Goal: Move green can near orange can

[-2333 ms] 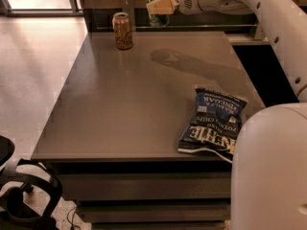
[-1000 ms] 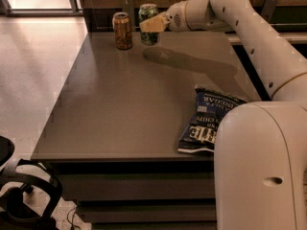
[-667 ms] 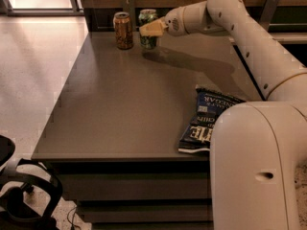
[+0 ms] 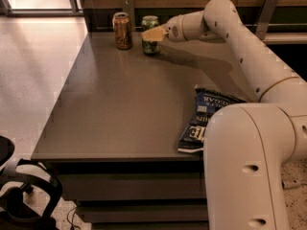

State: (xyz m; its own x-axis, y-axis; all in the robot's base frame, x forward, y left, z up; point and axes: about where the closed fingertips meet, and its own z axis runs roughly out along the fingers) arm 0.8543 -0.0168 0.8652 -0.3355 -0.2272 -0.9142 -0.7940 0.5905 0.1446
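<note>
— Two drink cans are counted at the twelve o'clock end of the flat grey worktop (image 4: 120,109): one dark green can (image 4: 150,48) with pale swirls and a silver top, and one orange can (image 4: 123,32), brownish with darker markings and a silver rim. What has been altered in the last moments?

— A couple of seconds ago the green can was carried in the air, well off to the three o'clock side of the orange can. It has since been brought down. It is now seen upright on the worktop, just beside the orange can at its three o'clock, with a narrow gap between them.

— Has it been let go?

— Not as far as can be seen. The gripper (image 4: 148,33) of the white arm, reached in from three o'clock, is set at the can's upper half. The tan fingers (image 4: 156,32) are closed against the can, and no opening is shown.

— What is meant for the task?

— The placing is judged as good as done. Only release and a clean withdrawal are thought to be left. The can could be tipped if it is dragged.

— What else is counted?

— One dark blue crinkled crisp bag (image 4: 204,107) is found at four o'clock, well apart from both cans. One black office chair (image 4: 24,195) is seen at seven o'clock on the floor.
</note>
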